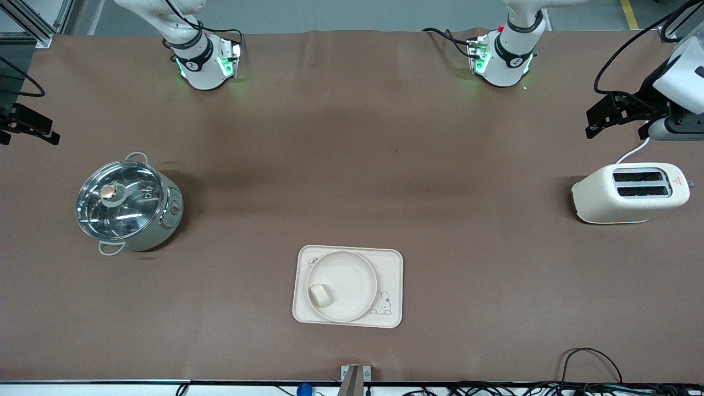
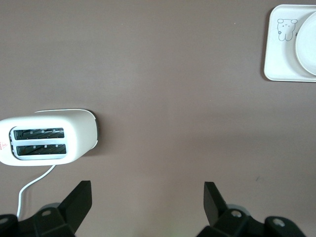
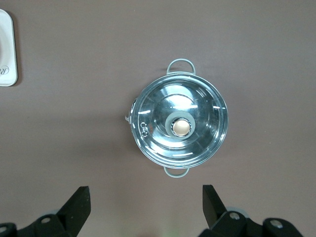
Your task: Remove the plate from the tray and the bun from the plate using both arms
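The round cream plate (image 1: 352, 278) sits on the rectangular cream tray (image 1: 391, 264) with a rabbit drawing, near the front camera's edge of the table. The small pale bun (image 1: 321, 295) lies on the plate, at its rim toward the right arm's end. My left gripper (image 1: 589, 125) is open and empty, up in the air at the left arm's end beside the toaster; its wrist view (image 2: 147, 197) shows bare table between the fingers. My right gripper (image 1: 52, 135) is open and empty at the right arm's end, over the table beside the pot (image 3: 146, 200).
A cream toaster (image 1: 630, 192) stands at the left arm's end and shows in the left wrist view (image 2: 47, 138). A steel pot with a glass lid (image 1: 127, 203) stands at the right arm's end and shows in the right wrist view (image 3: 180, 126). Cables run along the front edge.
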`<state>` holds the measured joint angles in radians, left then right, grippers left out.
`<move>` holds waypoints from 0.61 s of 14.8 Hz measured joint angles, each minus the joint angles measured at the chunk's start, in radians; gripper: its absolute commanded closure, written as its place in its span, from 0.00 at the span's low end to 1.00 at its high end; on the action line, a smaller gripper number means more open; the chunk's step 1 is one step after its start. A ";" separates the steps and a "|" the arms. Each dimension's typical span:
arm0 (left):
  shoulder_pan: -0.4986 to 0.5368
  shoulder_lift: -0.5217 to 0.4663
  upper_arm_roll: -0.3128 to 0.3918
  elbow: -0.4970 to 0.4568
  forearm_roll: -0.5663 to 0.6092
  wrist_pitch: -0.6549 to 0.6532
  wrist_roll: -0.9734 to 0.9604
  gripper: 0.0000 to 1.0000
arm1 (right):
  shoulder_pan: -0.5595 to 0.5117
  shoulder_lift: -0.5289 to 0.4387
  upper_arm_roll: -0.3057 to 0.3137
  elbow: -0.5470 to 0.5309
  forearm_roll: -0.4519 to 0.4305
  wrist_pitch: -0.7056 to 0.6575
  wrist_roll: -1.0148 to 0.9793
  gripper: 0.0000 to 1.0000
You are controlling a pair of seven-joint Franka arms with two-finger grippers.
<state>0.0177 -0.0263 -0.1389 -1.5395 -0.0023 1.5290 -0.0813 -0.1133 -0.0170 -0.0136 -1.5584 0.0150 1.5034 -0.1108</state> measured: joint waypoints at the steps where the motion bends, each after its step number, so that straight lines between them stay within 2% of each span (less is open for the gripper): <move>1: -0.001 0.006 0.000 0.002 -0.002 0.000 0.000 0.00 | 0.000 0.002 0.001 0.000 0.020 0.009 0.000 0.00; 5: -0.003 0.023 -0.001 0.004 -0.003 0.000 0.000 0.00 | 0.009 0.053 0.007 -0.008 0.103 0.120 0.003 0.00; 9: -0.002 0.027 -0.001 0.012 -0.003 0.000 0.001 0.00 | 0.032 0.202 0.009 -0.010 0.195 0.254 0.088 0.00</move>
<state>0.0157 0.0005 -0.1395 -1.5275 -0.0053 1.5290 -0.0808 -0.0811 0.1849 -0.0045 -1.5681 0.2096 1.7571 -0.0226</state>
